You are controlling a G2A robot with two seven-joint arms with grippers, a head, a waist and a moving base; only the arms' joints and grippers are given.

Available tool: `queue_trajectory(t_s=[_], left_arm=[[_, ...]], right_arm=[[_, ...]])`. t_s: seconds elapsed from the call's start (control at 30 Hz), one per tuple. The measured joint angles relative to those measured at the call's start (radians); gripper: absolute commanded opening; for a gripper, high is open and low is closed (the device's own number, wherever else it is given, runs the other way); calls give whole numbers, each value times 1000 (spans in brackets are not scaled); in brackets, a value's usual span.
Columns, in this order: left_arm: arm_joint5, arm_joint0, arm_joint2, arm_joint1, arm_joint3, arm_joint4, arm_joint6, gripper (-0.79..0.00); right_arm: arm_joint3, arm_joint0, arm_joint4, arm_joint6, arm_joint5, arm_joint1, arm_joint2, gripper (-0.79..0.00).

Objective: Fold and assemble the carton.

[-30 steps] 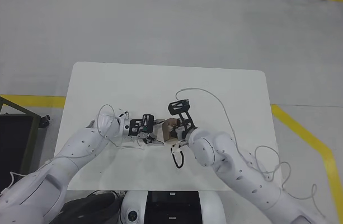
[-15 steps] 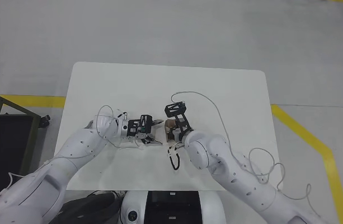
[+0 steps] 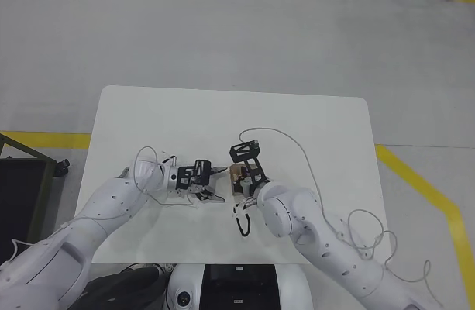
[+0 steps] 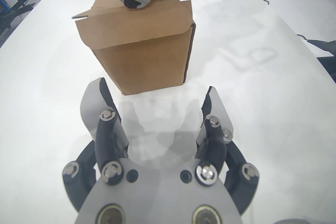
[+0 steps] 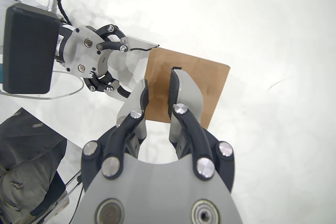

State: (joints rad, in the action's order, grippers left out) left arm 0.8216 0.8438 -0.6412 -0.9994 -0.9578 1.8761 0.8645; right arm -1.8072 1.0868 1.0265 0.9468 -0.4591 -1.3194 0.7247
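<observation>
Brown carton standing upright near the centre of the white surface. Left claw, released and spread wide, sits just beside the carton at its 9 o'clock. Right claw, narrowly parted and grasping nothing, rests on the carton's folded top.

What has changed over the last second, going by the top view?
The right gripper barely moved and still sits over the carton, a fingertip on its top. Nothing was gripped or released. The left gripper stayed open beside the carton, which kept its place on the table.
</observation>
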Motion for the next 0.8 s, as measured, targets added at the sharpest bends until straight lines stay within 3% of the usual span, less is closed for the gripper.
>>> queue_trajectory(t_s=[0.13,0.27,0.3,0.47,0.8], left_arm=[[-1,0,1,-1,-2,-1,-5,-151],[2,-1,0,1,-1,-2,-3,-151],[2,-1,0,1,-2,-1,-2,-148],[0,0,2,2,-10,3,-3,-151],[-6,2,5,-1,-14,-5,-10,-145]], right_arm=[[11,1,2,2,6,-5,4,-643],[-8,4,13,1,13,-7,20,-425],[-15,8,21,2,14,-6,22,-406],[-37,24,55,16,17,-6,30,-477],[-26,26,88,38,4,-18,33,-514]])
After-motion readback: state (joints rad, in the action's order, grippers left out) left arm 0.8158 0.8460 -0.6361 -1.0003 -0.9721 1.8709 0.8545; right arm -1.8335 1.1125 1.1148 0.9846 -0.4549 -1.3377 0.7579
